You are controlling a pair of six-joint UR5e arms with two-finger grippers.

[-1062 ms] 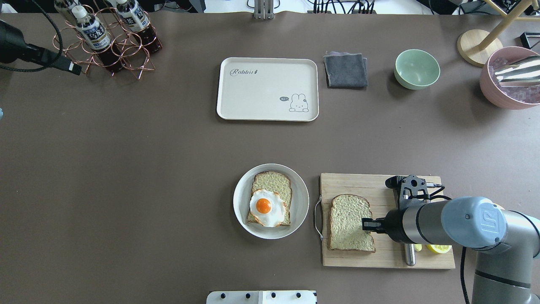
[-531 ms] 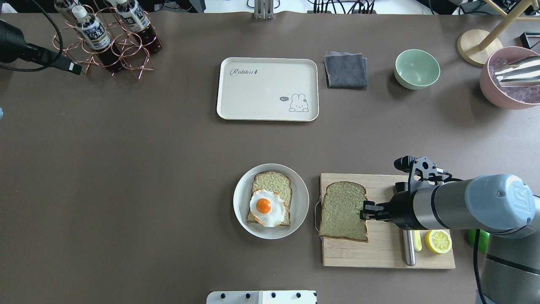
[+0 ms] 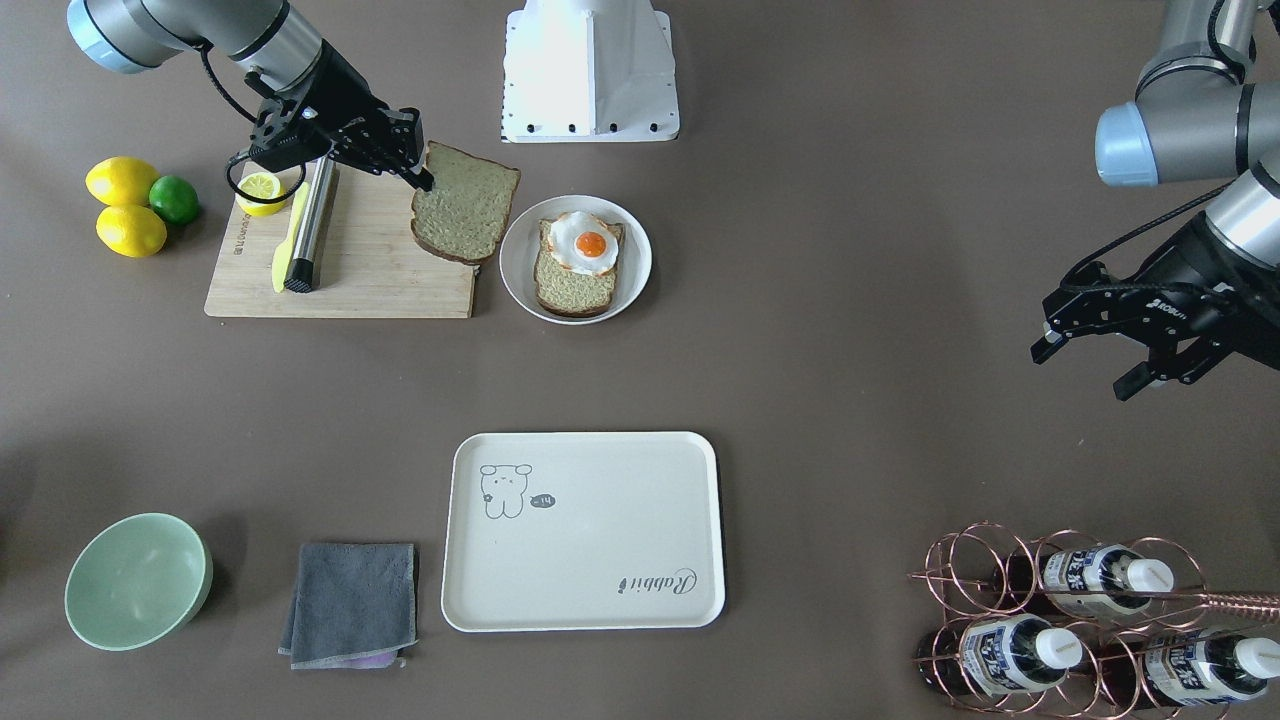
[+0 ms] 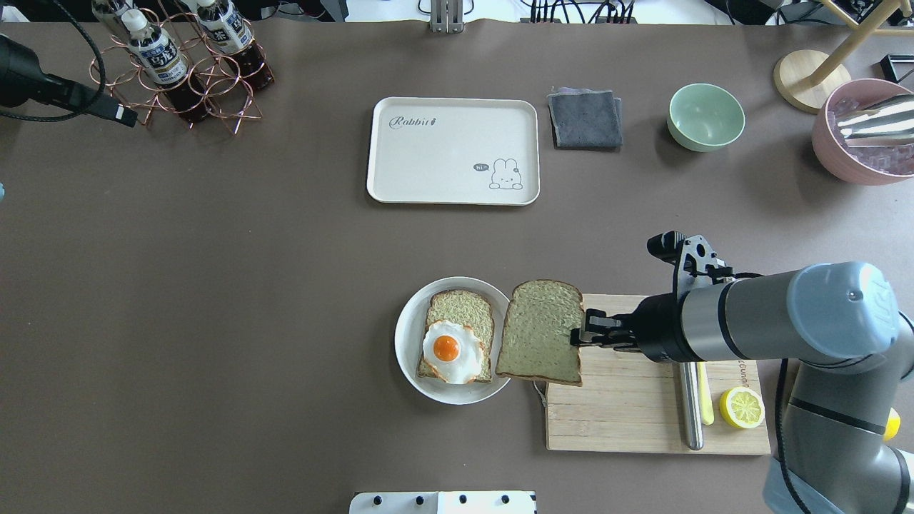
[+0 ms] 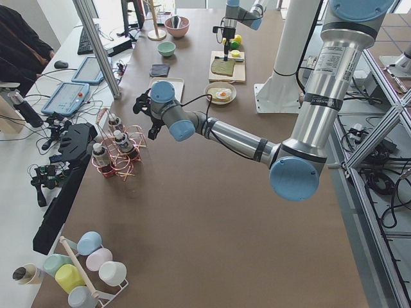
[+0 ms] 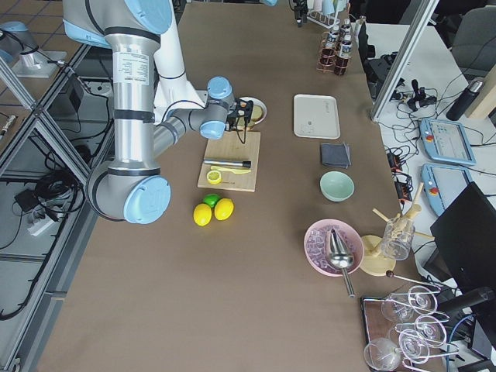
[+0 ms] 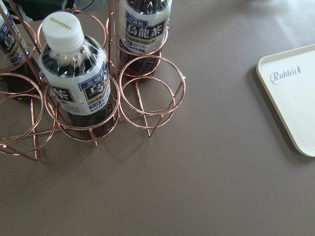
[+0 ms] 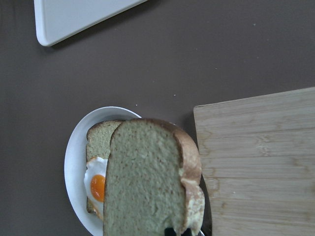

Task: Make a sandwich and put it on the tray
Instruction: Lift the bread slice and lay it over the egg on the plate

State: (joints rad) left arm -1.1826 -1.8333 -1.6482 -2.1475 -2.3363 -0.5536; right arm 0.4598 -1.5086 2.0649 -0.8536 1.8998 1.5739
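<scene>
Sandwich (image 4: 457, 314) is only half built, and what I watch is the sideways gap between its two parts. Nearest the robot, the right gripper (image 4: 580, 335) slants steeply down over the cutting board (image 4: 628, 414), pointing toward the robot's left, with its jaws pinched on the right-hand crust edge of the top slice (image 4: 539, 332). That slice hangs clear of the board. In the overhead view it covers the board's left end and overlaps the right rim of the plate (image 4: 408, 343). The right wrist view shows it above the plate, with part of the yolk peeking out beside it. The lower slice (image 4: 460, 305) lies flat on the plate with the egg (image 4: 451, 351) on its near half. Its centre sits off the held slice's free edge, further to the robot's left, roughly along the line the gripper already points. Both slices have their long axes running near to far, with the rounded tops away from the robot. The held one is skewed a little, so I judge that the coming move is a short slide leftward, a slight twist to square the crusts, and then a descent. Further out, well apart from the plate, the tray (image 4: 450, 153) sits bare, its long side running across the table. Farthest off, the left gripper (image 3: 1085, 368) hangs with its fingers spread and nothing between them, near the bottle rack (image 3: 1050, 620). The right arm is therefore far nearer to the job.
</scene>
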